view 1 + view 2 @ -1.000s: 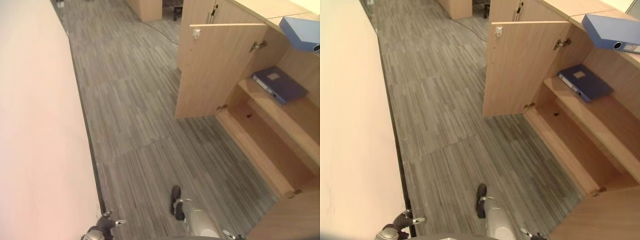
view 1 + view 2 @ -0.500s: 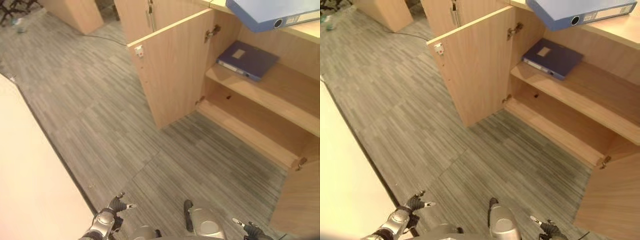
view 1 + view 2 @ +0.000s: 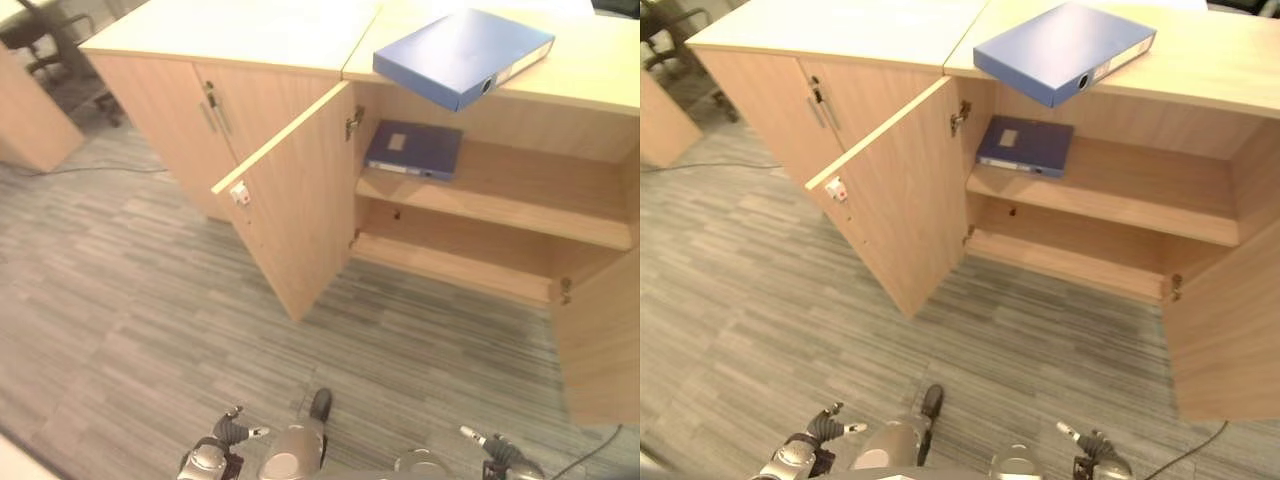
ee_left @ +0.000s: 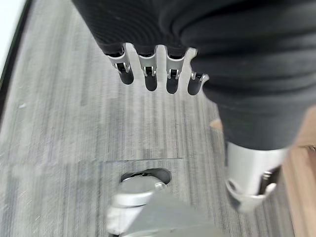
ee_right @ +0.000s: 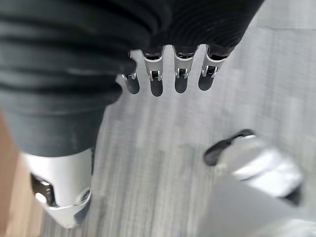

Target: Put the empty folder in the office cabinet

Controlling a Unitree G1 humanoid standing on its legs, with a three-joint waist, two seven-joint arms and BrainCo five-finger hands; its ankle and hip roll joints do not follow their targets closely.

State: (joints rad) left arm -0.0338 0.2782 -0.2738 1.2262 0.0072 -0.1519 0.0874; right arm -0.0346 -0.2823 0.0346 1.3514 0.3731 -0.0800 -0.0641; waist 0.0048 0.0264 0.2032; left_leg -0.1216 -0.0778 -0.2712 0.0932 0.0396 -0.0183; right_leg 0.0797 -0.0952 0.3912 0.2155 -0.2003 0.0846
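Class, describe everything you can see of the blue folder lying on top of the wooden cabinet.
The blue folder is a thick box-type file, smooth and matt, probably card or plastic. Its blue spine faces the front right, with a dark round finger hole near one end and a light label strip. It is closed and lies flat but askew on the light wooden cabinet top, one corner jutting past the front edge above the open compartment. Nothing rests on it and neither hand touches it. A darker blue folder lies on the shelf below.
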